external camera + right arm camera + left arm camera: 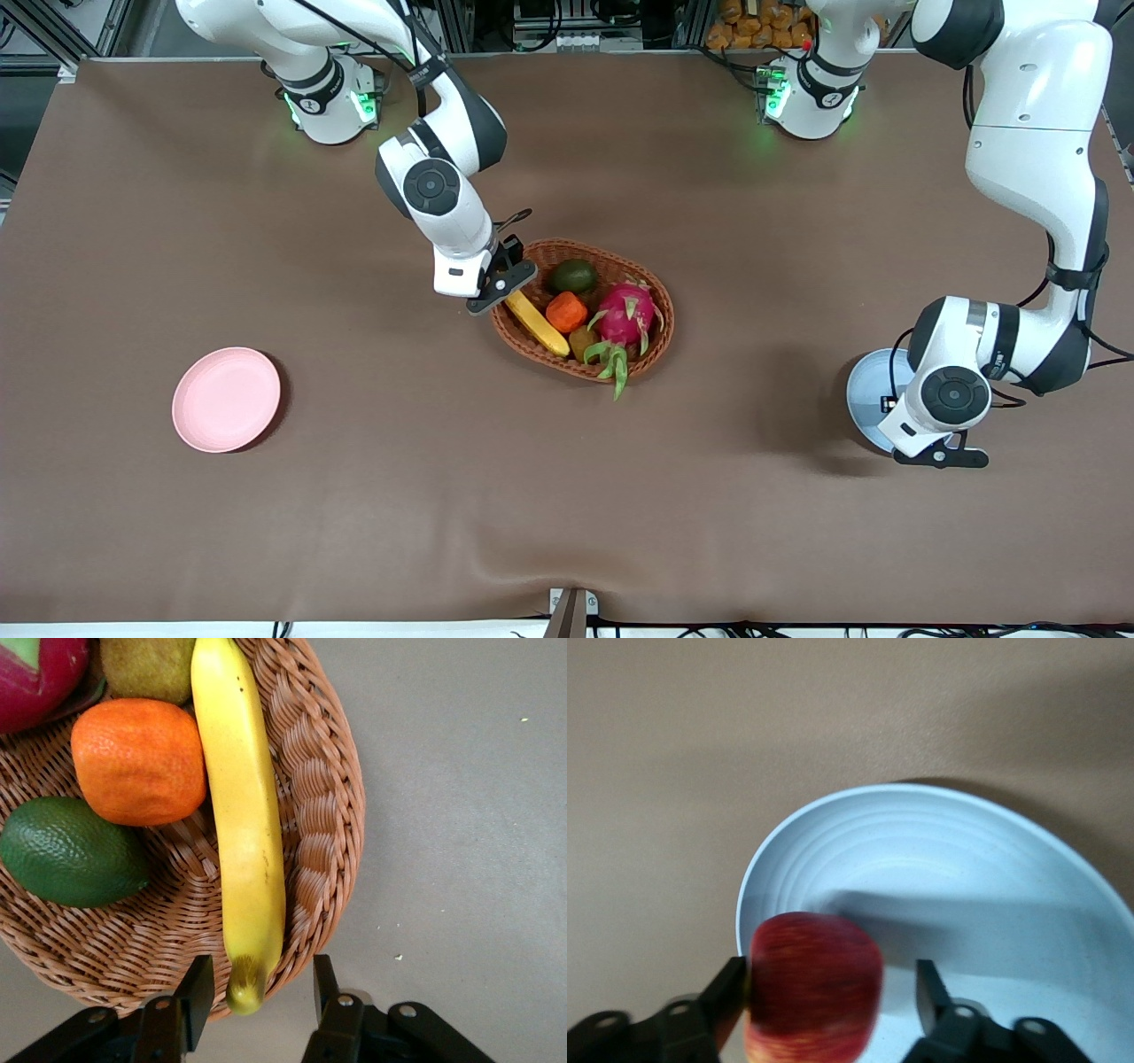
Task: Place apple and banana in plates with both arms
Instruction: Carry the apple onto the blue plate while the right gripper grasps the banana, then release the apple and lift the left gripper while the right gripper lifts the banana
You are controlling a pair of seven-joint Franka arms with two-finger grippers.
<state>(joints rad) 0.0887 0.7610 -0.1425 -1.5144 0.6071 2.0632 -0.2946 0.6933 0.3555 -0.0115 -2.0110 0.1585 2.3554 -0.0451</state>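
Observation:
The red apple [815, 988] sits between the fingers of my left gripper [831, 974], touching one finger with a gap to the other. It is just above the rim of the light blue plate [966, 868]. In the front view this gripper [941, 458] hangs over the blue plate [864, 390] at the left arm's end, and the arm hides the apple. My right gripper [500, 288] is open, its fingers astride the dark tip of the yellow banana [244, 815], which lies in the wicker basket [328, 815]. The banana [536, 323] also shows in the front view. The pink plate [226, 399] is bare.
The basket [656, 292] at mid-table also holds a green fruit [571, 276], a bumpy orange fruit [566, 312], a pink dragon fruit [625, 319] and a small brown fruit [582, 341]. A brown cloth covers the table.

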